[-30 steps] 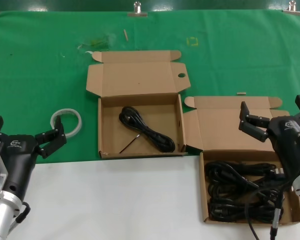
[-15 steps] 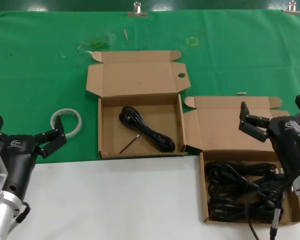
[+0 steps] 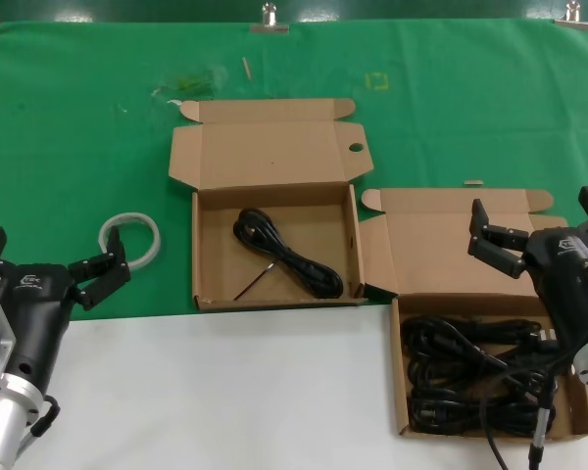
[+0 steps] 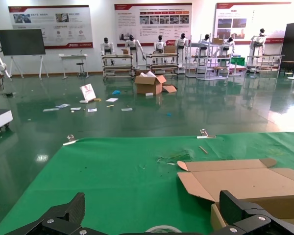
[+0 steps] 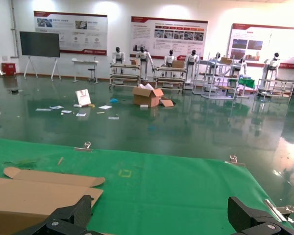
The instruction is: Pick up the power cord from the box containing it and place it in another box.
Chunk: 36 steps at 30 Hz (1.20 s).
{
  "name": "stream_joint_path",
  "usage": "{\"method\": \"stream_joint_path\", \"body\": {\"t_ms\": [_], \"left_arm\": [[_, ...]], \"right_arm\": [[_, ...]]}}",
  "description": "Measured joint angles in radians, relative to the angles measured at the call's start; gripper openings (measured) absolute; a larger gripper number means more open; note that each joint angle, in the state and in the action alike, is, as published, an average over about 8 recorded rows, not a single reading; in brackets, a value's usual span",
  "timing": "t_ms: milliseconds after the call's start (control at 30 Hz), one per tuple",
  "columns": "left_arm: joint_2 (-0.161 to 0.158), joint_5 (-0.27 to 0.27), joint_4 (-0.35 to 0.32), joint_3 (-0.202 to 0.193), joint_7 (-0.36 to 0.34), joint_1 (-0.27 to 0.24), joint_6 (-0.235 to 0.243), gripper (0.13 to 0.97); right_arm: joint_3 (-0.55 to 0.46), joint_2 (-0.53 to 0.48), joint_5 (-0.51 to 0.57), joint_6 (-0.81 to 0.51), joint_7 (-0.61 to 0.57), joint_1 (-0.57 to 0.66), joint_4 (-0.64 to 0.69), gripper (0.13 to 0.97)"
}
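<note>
The power cord (image 3: 286, 257) lies as a thin black bundle slanting across the open brown box (image 3: 204, 250) in the middle of the green cloth. The other open box (image 3: 421, 245) stands to its right and nearer, with a big tangle of black cords (image 3: 475, 377) in it. My left gripper (image 3: 51, 253) is open and empty at the near left, well apart from the boxes. My right gripper (image 3: 537, 223) is open and empty above the right box's lid. The left wrist view shows my left gripper (image 4: 154, 211) facing out over the green cloth, with the middle box's lid (image 4: 245, 183) off to the right.
A clear tape ring (image 3: 129, 216) lies on the cloth beside my left gripper. A thin stick (image 3: 255, 281) lies in the middle box. The white table front (image 3: 225, 392) runs below the green cloth (image 3: 78, 127). The right wrist view shows a brown lid (image 5: 34, 198) and green cloth.
</note>
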State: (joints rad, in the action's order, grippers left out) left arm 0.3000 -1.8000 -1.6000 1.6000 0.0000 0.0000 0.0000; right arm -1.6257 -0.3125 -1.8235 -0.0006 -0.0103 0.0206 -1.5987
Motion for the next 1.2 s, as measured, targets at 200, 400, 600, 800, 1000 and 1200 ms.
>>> {"method": "stream_joint_path", "body": {"t_ms": [200,400,600,800,1000,1200], "left_arm": [[0.0,0.0,0.0,0.0,0.0,0.0,0.0,0.966],[0.0,0.0,0.0,0.0,0.0,0.0,0.0,0.966],[0.0,0.0,0.0,0.0,0.0,0.0,0.0,0.966],[0.0,0.0,0.0,0.0,0.0,0.0,0.0,0.966],[0.0,0.0,0.0,0.0,0.0,0.0,0.0,0.966],[0.0,0.0,0.0,0.0,0.0,0.0,0.0,0.966]], "right_arm": [[0.0,0.0,0.0,0.0,0.0,0.0,0.0,0.966],[0.0,0.0,0.0,0.0,0.0,0.0,0.0,0.966],[0.0,0.0,0.0,0.0,0.0,0.0,0.0,0.966],[0.0,0.0,0.0,0.0,0.0,0.0,0.0,0.966],[0.0,0.0,0.0,0.0,0.0,0.0,0.0,0.966],[0.0,0.0,0.0,0.0,0.0,0.0,0.0,0.966]]}}
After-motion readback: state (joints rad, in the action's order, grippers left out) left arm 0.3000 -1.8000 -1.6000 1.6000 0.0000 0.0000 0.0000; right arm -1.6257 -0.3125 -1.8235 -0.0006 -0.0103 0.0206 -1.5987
